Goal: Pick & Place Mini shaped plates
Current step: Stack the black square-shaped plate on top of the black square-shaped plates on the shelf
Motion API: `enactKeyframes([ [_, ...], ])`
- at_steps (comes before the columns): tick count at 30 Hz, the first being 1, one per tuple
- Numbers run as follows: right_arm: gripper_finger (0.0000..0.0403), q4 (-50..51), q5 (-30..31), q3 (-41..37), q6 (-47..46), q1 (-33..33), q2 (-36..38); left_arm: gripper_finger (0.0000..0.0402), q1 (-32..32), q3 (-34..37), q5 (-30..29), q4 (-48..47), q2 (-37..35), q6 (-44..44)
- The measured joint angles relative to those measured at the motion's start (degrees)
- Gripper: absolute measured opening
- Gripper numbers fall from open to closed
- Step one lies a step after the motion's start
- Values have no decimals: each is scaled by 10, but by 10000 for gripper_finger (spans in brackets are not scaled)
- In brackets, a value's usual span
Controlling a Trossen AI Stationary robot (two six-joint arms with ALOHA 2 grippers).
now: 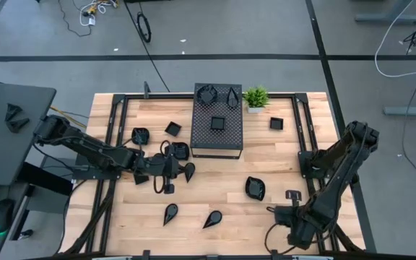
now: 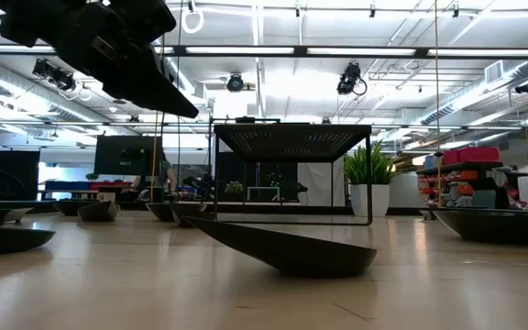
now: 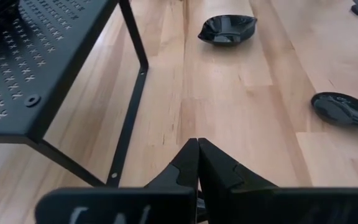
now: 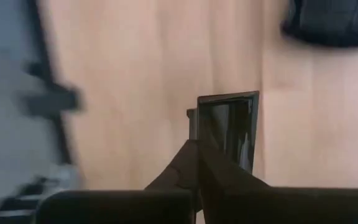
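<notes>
A teardrop plate [image 2: 282, 247] lies nearest us in the low view, resting on the counter [image 1: 230, 180] in front of the perforated box [image 1: 226, 141].

Left of the box, four small plates [image 1: 172, 128] sit loose on the wood. Just off the box's front-left corner hangs the left gripper [image 3: 197, 142], its jaws clenched with nothing between them. Another teardrop plate [image 1: 188, 171] lies just beside it, and two more [image 1: 170, 212] lie further forward of the box.

On top of the box we count three plates: a rounded one and a teardrop at the back edge [image 1: 206, 94] and a square one [image 1: 217, 123] near the middle. A green plant [image 1: 256, 97] stands at the box's back-right corner, and a lone square plate [image 1: 276, 123] lies just right of the box.

Forward and right of the box lies a rounded plate [image 1: 255, 188]. Further that way is the right gripper [image 4: 197, 144], jaws clenched, with the tips at the near rim of a small square plate [image 4: 225, 121]. That rim is pinched between them.

We judge the carry of this square plate to be the step in hand. Most plates are not yet on the box, so the task looks early. The next move calls for a carry to bare mesh on the box top, clear of the plates already there.
</notes>
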State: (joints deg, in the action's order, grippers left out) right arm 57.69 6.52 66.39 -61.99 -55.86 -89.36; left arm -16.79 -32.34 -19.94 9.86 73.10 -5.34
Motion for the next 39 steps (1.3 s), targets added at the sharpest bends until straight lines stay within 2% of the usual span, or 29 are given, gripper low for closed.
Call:
enactKeyframes([
  [2,3,8,16,50,9,23,0,12,3,0,0,0,0,0],
  [6,2,-20,115,135,81,93,0,12,10,0,0,0,0,0],
  [9,1,-50,168,179,188,164,-5,12,10,0,0,1,0,0],
  [14,1,-62,223,233,412,280,-44,12,10,0,0,1,0,-15],
  [18,1,-68,277,264,514,369,-74,12,10,0,0,1,0,-16],
  [22,0,-84,296,267,603,442,-96,12,10,0,0,4,0,-16],
  [26,0,-88,300,268,656,496,-118,12,10,0,0,7,0,-16],
  [30,0,-87,301,268,672,531,-139,12,10,0,0,10,0,-16],
  [39,2,-82,301,267,670,550,-172,12,10,0,0,11,0,-16],
])
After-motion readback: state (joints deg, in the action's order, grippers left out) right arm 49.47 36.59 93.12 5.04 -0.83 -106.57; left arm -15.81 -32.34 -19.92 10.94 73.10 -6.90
